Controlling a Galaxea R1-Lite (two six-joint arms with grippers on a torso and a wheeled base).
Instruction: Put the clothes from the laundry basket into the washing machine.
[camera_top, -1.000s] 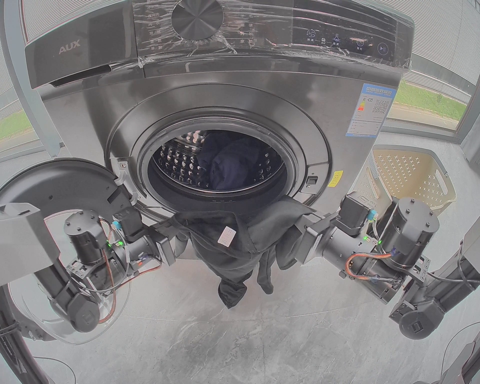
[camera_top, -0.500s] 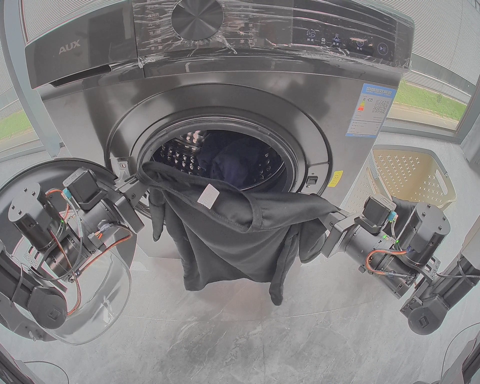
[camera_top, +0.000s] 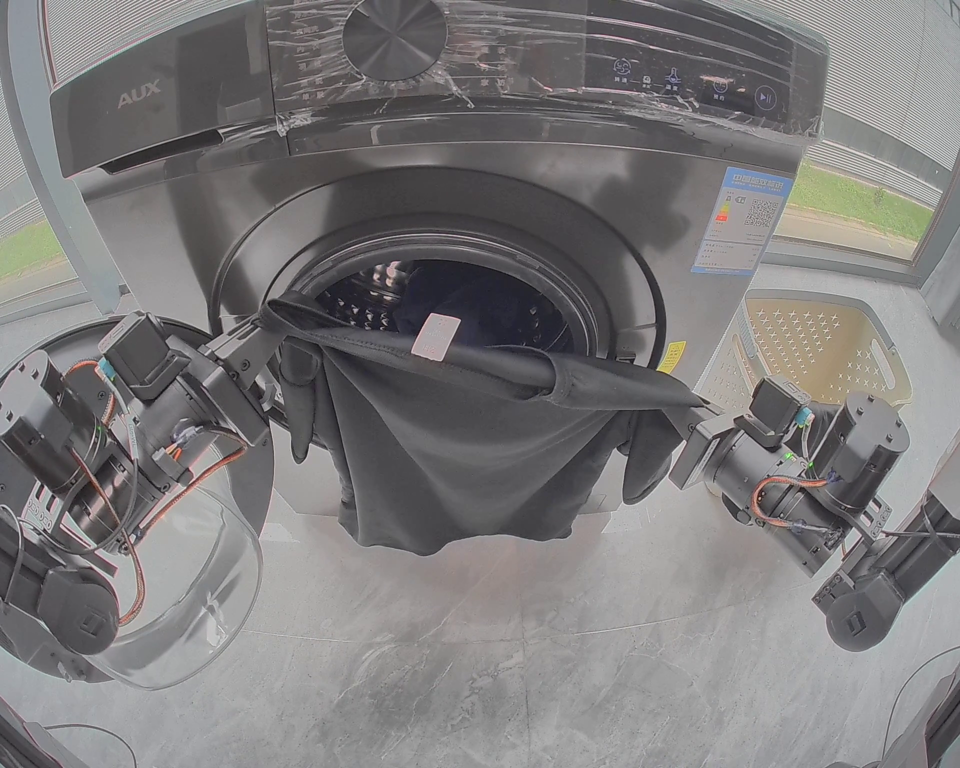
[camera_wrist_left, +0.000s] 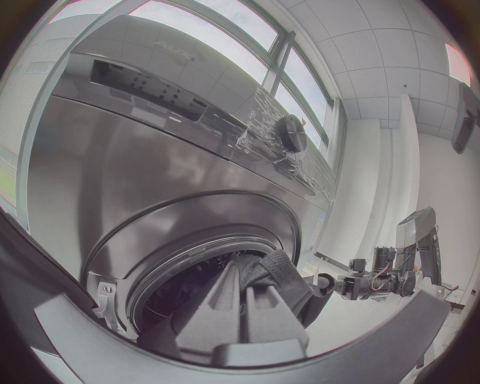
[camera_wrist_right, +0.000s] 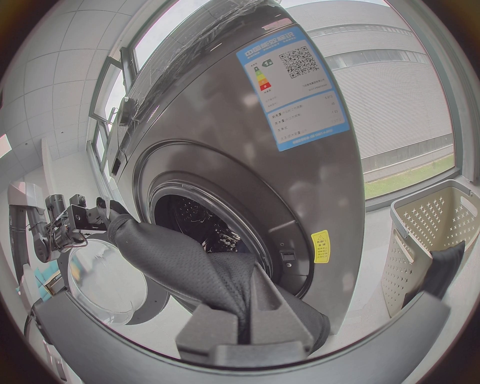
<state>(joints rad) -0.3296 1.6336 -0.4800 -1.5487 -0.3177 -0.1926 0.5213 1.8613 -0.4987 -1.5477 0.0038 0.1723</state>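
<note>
A black garment (camera_top: 450, 440) with a white tag (camera_top: 436, 337) hangs stretched between both grippers in front of the washing machine's open drum (camera_top: 440, 310). My left gripper (camera_top: 262, 325) is shut on its left end by the door rim; the cloth (camera_wrist_left: 270, 267) bunches at its fingers (camera_wrist_left: 227, 292). My right gripper (camera_top: 695, 410) is shut on the right end, with the black garment (camera_wrist_right: 190, 260) running from its fingers (camera_wrist_right: 270, 300) toward the other arm. Dark clothes (camera_top: 480, 300) lie inside the drum. The beige laundry basket (camera_top: 830, 350) stands right of the machine, with a dark cloth (camera_wrist_right: 442, 272) inside.
The machine's round glass door (camera_top: 150, 560) hangs open to the left, behind my left arm. The grey floor (camera_top: 500, 660) spreads in front of the machine. Windows stand behind the machine on both sides.
My left gripper has risen and both grippers have moved apart, pulling the garment from a slack bundle below the opening into a taut span across the drum's lower half.
</note>
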